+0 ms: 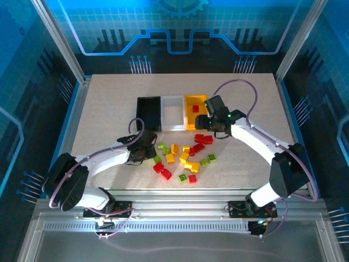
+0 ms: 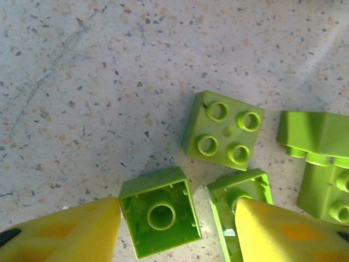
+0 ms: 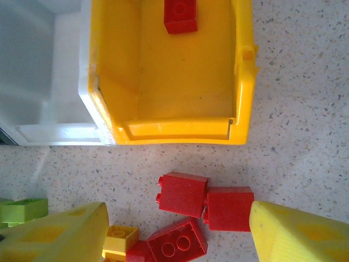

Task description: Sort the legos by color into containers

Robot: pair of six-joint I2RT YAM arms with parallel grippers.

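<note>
Legos (image 1: 185, 158) loose on the table (image 1: 103, 103), one red lego (image 3: 180, 15) in the yellow bin (image 3: 180, 131).
Left tool (image 2: 179, 210) half-wide astride an upturned green brick (image 2: 161, 218), perhaps touching it; right tool (image 3: 179, 213) wide over red bricks (image 3: 182, 194), bin just ahead.

3 bins (image 1: 172, 127) abreast; 1 red lego (image 3: 180, 16) in yellow bin (image 3: 242, 82); other legos (image 1: 184, 157) scattered.

The top external view looks steeply down from above and behind the arm bases, far enough off to take in the whole surface (image 1: 109, 98). The left wrist view sits very close over that surface, facing down at lime green bricks (image 2: 223, 134), with the left claw (image 2: 177, 234) at the frame's bottom edge. The right wrist view looks down from slightly farther off. It shares the yellow bin (image 3: 245, 82), the white bin (image 3: 54, 132) and the red bricks (image 3: 182, 194) with the top view.
</note>
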